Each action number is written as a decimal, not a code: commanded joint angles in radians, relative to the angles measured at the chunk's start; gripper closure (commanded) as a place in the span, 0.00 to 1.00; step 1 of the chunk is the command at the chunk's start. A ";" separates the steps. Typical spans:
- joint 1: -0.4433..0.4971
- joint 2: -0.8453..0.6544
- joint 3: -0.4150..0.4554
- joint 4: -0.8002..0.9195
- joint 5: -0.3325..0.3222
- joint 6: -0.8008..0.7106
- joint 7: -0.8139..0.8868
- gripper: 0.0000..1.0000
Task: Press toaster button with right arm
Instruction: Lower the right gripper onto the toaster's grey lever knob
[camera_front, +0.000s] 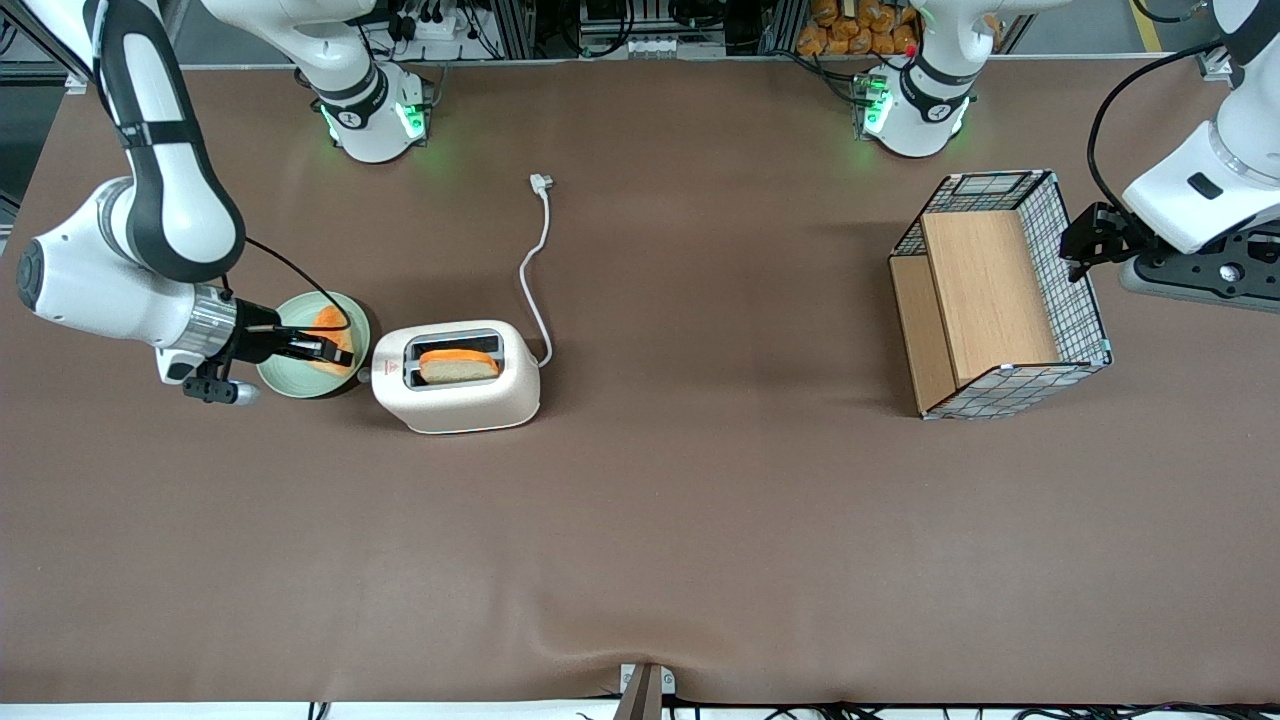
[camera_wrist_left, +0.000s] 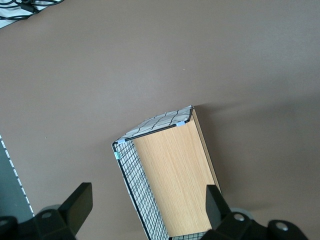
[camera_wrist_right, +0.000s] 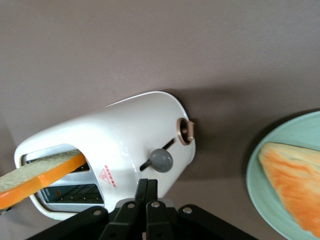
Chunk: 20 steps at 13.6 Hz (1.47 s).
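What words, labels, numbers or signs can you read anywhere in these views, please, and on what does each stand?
No text reads clearly.
Toaster top: a small red triangle sign with a line of red print beside it, too small to read.
Toaster button and the plate: no marking.
The gripper, fingers shut, sits close in front of the button.

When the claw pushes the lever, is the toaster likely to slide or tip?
The toaster sits broad and low on the table, so tipping looks unlikely. A downward lever stroke should hardly shift it; a sideways shove might. The shut claw hovers over the plate, beside it.
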 joint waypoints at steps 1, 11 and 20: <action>0.004 0.030 -0.016 -0.008 0.086 0.019 -0.078 1.00; 0.006 0.082 -0.014 -0.005 0.117 0.042 -0.114 1.00; 0.006 0.142 -0.016 -0.009 0.149 0.062 -0.206 1.00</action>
